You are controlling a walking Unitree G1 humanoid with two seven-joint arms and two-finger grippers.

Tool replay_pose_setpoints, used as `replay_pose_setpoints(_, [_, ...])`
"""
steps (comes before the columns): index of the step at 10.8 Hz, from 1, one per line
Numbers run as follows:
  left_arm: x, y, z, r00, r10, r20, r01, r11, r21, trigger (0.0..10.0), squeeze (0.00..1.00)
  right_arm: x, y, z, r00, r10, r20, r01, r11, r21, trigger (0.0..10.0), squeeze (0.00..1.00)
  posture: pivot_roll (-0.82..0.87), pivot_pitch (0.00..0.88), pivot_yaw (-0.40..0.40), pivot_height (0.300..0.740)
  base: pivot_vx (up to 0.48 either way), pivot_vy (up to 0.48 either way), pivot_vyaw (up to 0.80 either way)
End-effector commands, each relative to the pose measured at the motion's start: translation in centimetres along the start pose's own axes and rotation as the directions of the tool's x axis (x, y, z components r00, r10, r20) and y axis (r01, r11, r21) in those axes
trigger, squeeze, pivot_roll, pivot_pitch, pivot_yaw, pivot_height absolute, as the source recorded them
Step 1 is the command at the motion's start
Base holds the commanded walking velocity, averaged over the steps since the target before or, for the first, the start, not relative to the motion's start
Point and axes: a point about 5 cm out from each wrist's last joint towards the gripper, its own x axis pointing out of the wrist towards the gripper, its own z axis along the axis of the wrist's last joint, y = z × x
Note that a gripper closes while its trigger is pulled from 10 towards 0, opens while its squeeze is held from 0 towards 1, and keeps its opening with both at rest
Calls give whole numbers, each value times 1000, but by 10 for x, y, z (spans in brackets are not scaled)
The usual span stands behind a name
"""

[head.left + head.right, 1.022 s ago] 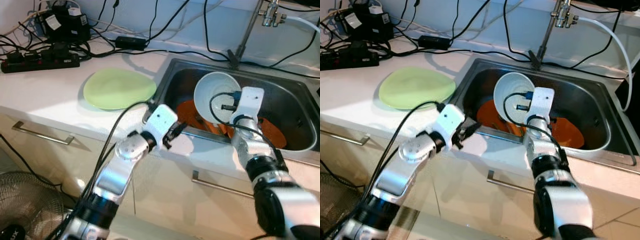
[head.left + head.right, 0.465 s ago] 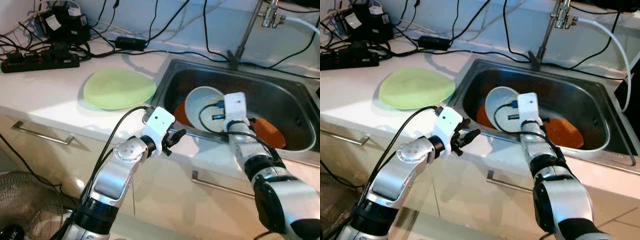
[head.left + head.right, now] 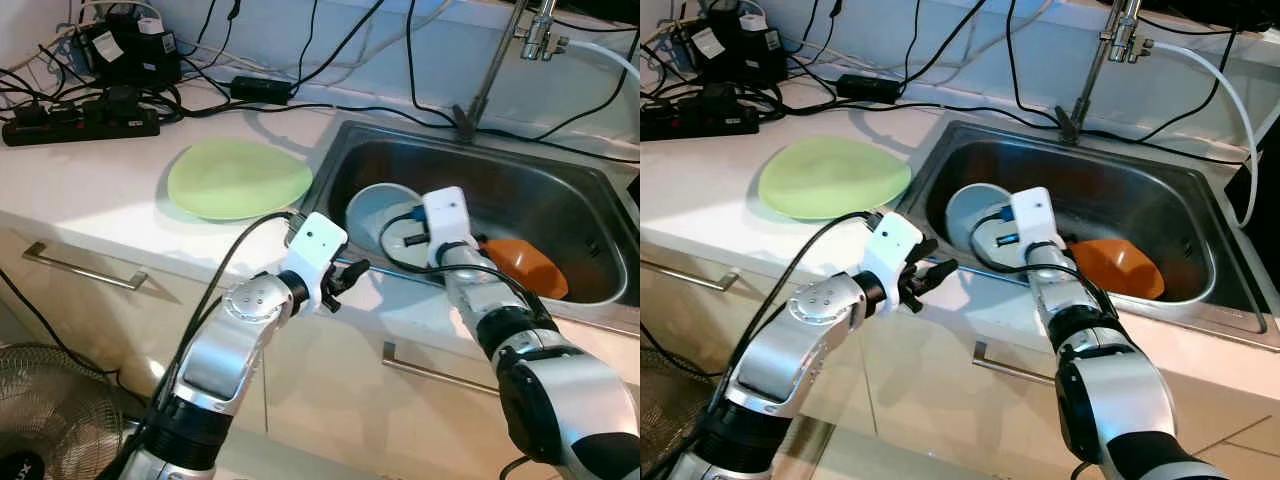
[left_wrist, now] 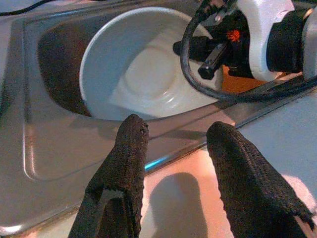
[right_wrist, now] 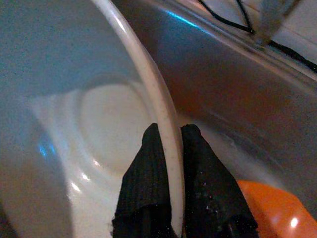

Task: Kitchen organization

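While the left gripper point(image 4: 171, 148) hovers fingers apart over the stainless steel sink's point(image 3: 560, 185) near rim, the right gripper point(image 5: 168, 148) pinches the round white ceramic bowl's point(image 3: 375, 215) rim — tilted inside the sink. Beside it lies an orange plastic bowl point(image 3: 525, 268); left of the sink, a light green plate point(image 3: 238, 178).

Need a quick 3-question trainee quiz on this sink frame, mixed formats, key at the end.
1. True or false: the right gripper pinches the rim of the white bowl.
2. Where does the green plate lie? A) in the sink B) on the counter C) in the left gripper
3. Fill in: the left gripper hovers open over the front edge of the ____.

Key: 1 true; 2 B; 3 sink. An orange bowl lies inside the sink too.
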Motion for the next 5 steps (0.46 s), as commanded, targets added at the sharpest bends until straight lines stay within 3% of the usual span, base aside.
replay_pose_setpoints(1, [0, -3, 3, 1000, -14, 5, 14, 1000, 3, 10000, 0, -1, 16, -9, 995, 76, -59, -79, 996, -40, 10000, 0, 298, 0, -95, 740, 0, 0, 0])
replay_pose_setpoints(3, [-1, -3, 4, 1000, -11, 0, 11, 1000, -1, 10000, 0, -1, 21, -9, 992, 103, -66, -106, 993, -47, 10000, 0, 300, 5, -97, 740, 0, 0, 0])
replay_pose_setpoints(4, [-2, -3, 3, 1000, -14, -5, 14, 1000, -4, 10000, 0, -2, 21, -10, 992, 107, -72, -110, 993, -36, 10000, 494, 299, 16, -96, 740, 0, 0, 0])
replay_pose_setpoints(5, [-2, -3, 2, 1000, -15, -12, 15, 1000, -7, 10000, 0, -2, 20, -11, 992, 106, -75, -108, 994, -33, 10000, 604, 295, 20, -94, 740, 0, 0, 0])
